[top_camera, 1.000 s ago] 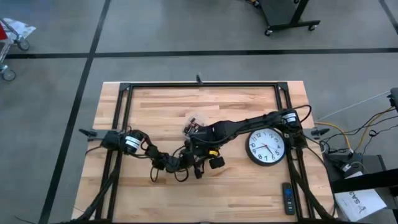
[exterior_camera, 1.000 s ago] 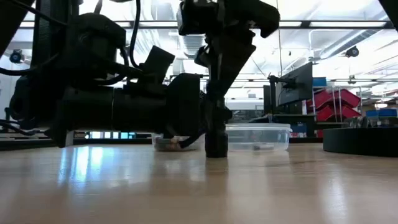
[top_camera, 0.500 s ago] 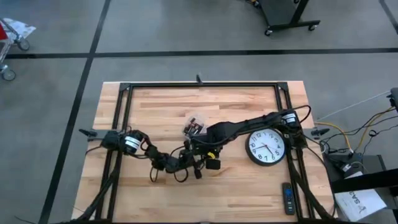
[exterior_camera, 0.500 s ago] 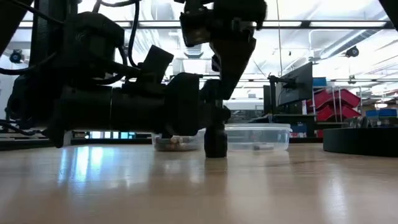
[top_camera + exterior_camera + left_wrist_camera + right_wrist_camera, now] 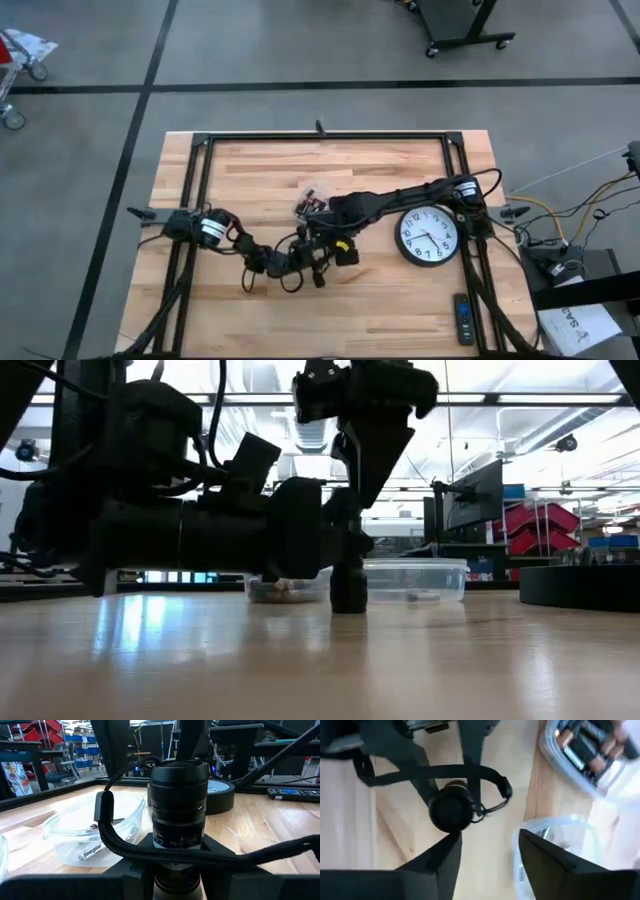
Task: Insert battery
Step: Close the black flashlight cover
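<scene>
2 arms are at work near the middle of the table (image 5: 400, 165). The left gripper (image 5: 177, 870) is clamped round the body of a black flashlight (image 5: 178, 805), holding it upright; its cord loop (image 5: 117, 845) drapes across the fingers. The right gripper (image 5: 487, 845) hangs directly above the flashlight's top end, jaws spread apart and nothing visible between them.

Batteries (image 5: 585, 742) lie in a clear tub (image 5: 555, 757) just beside the work point; a 2nd clear container (image 5: 87, 832) holds at least 1 more cell (image 5: 92, 852). No battery is seen in either gripper or at the flashlight. A wall clock (image 5: 428, 236) and a remote control (image 5: 462, 318) lie further off on the right arm's side of the table, untouched.

Judgement: the task stands at the preparation step. The flashlight is presented and steadied, but whether its top end is capped or open cannot be told from these views. The next move probably calls for the right gripper either to free that end or to travel to the tub, close on 1 cell lengthwise, and bring it back in line with the barrel. The left grip must not shift meanwhile.
</scene>
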### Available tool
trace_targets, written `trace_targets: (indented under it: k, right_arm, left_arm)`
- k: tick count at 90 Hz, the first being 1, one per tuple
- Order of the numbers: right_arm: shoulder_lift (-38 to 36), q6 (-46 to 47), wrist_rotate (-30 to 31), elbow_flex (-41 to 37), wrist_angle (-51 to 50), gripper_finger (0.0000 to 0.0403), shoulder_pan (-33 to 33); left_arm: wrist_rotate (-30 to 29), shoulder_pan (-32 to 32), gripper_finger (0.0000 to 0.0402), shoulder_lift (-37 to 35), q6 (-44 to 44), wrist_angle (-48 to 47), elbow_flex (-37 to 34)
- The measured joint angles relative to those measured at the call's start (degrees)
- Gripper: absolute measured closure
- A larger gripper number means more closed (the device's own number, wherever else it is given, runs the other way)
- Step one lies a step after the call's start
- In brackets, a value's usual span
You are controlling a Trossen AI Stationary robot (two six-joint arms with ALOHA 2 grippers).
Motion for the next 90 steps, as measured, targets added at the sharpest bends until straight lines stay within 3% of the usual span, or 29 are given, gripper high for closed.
trace_targets:
  k: [19, 36, 58, 90]
  right_arm:
    - [-0.07, 7.87, -8.62, 0.48, 0.13, 0.0175, 0.00]
    - [-0.16, 14.54, -3.96, 0.86, 0.74, 0.0152, -0.08]
    - [1.68, 20.76, -3.88, 0.83, 2.26, 0.0179, -0.29]
    - [2.01, 22.67, -4.18, 1.01, 3.10, 0.0216, -0.42]
  left_arm:
    - [-0.04, 0.00, 0.0308, 0.00, -0.09, -0.04, 0.02]
    - [-0.07, 0.02, 0.0308, 0.00, -0.20, -0.04, 0.02]
    - [-0.46, 0.02, 0.0308, 0.00, -0.28, -0.05, 0.00]
    - [-0.44, 0.07, 0.0308, 0.00, -0.30, -0.06, -0.02]
